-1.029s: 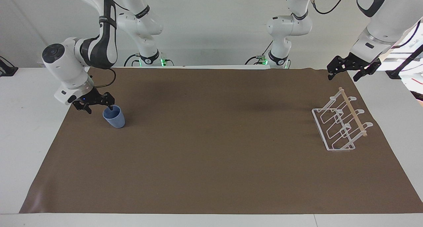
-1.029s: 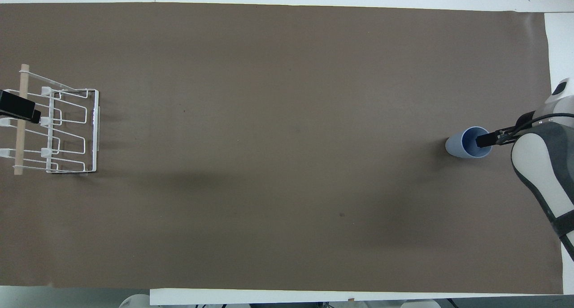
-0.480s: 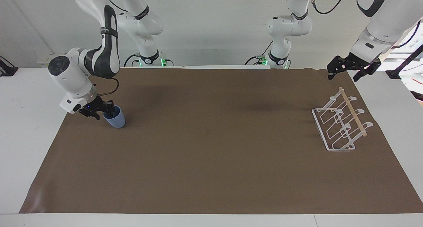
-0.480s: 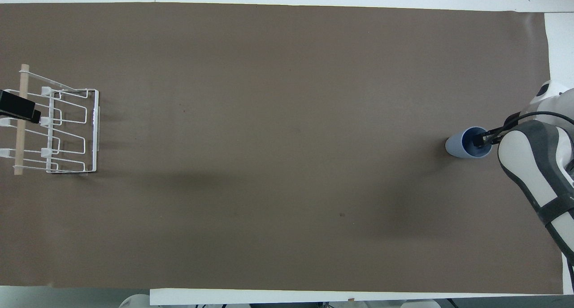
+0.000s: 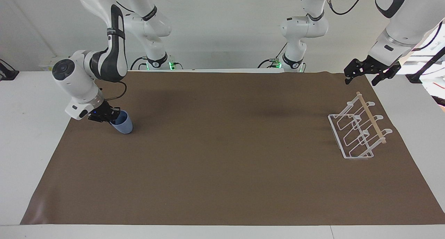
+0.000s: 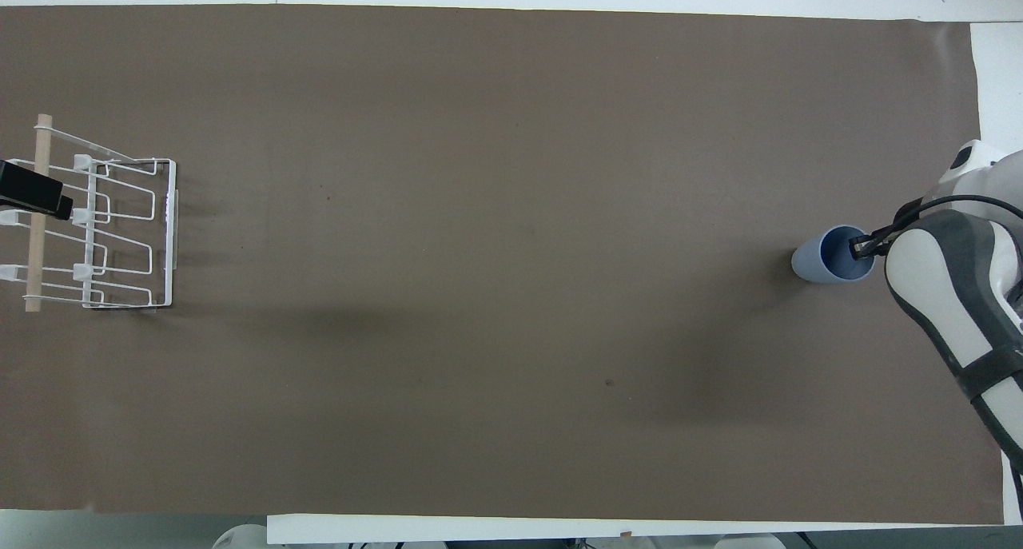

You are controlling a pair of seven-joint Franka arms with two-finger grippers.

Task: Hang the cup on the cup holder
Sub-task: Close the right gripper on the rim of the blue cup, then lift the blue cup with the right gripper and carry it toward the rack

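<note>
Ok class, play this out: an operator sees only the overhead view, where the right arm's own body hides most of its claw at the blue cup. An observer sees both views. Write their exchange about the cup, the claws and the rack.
Operator: Has the right claw got the cup?
Observer: Yes. In the facing view, the right claw is shut on the cup at its rim, with one finger inside.
Operator: Is the cup upright?
Observer: Yes, it is upright, with its mouth facing up.
Operator: Is the black tip over the rack touching it?
Observer: No. That is the left claw, open and waiting in the air above the cup holder, apart from it.
</note>
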